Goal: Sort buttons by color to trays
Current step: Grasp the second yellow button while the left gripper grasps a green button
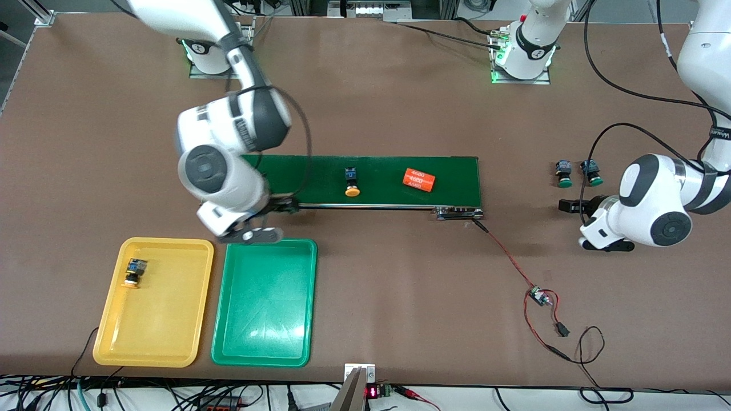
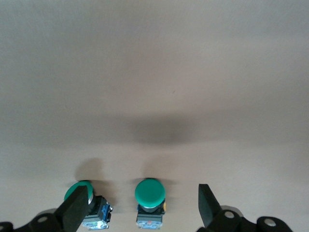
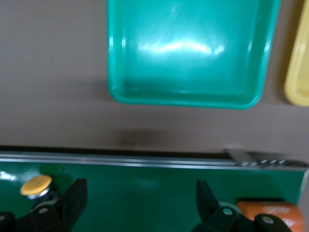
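the right end effector (image 3: 140, 205) hangs wide open over the belt (image 1: 388, 180), empty, with the yellow button (image 1: 352, 181) just beside it, lying across the belt. the left end effector (image 2: 142, 208), also wide, frames a green button (image 2: 149, 193) on the tabletop (image 1: 371, 285).

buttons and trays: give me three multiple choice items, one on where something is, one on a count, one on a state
1. Where is the yellow-capped button that is not in a tray?
A. on the conveyor belt
B. in the green tray
C. on the bare table

2. How many buttons lie in the yellow tray?
A. none
B. one
C. two

3. How is the left gripper?
A. shut on a green button
B. shut on nothing
C. open

Answers:
1 A, it rests on the belt beside the orange cylinder.
2 B, a single button lies there.
3 C, its fingers stand apart by the two green-capped buttons.
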Motion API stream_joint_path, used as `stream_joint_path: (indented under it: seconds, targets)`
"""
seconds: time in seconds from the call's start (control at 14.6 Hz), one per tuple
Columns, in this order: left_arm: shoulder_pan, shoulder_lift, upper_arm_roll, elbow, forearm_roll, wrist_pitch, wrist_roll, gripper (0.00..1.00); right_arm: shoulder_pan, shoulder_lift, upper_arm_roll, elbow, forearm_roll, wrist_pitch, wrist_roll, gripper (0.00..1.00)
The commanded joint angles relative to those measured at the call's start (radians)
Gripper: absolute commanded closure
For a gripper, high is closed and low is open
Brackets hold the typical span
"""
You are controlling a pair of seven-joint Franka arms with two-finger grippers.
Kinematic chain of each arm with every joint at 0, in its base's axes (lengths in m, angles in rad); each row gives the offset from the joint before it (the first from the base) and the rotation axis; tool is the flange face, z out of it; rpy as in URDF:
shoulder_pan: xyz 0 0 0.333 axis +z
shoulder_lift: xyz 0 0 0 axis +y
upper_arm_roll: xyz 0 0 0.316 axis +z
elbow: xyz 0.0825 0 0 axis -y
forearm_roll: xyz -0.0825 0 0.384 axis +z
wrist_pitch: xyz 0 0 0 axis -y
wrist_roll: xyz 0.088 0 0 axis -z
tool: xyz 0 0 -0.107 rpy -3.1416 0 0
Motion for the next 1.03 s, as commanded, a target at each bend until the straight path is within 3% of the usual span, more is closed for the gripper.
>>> stream_joint_path:
  seconds: [0.0,0.21,0.41,0.62,0.75,0.82,0.96]
  targets:
    - [-0.134,-0.175,0.184,-0.177,-0.142,0.082,0.102,0.0,0.083,-0.037,-0.01,-0.061,0.003,0.007,0.086,0.0]
    - [-0.234,-0.283,0.302,-0.356,-0.152,0.211,0.127,0.0,0.161,-0.02,-0.01,-0.067,0.0,0.047,0.191,0.0]
    - [-0.245,-0.317,0.319,-0.493,-0.152,0.338,0.127,0.0,0.209,0.005,-0.008,-0.078,0.005,0.139,0.24,0.0]
    - [-0.242,-0.309,0.319,-0.538,-0.152,0.368,0.129,0.02,0.233,0.046,-0.007,-0.08,0.005,0.155,0.263,0.0]
    - [-0.24,-0.285,0.321,-0.552,-0.152,0.412,0.132,0.14,0.25,0.065,-0.008,-0.122,0.003,0.159,0.26,0.0]
    - [-0.239,-0.279,0.323,-0.558,-0.152,0.439,0.133,0.26,0.253,0.063,-0.008,-0.151,0.0,0.172,0.254,0.0]
    - [-0.237,-0.28,0.323,-0.556,-0.152,0.441,0.135,0.59,0.253,0.055,-0.008,-0.193,0.0,0.178,0.249,0.0]
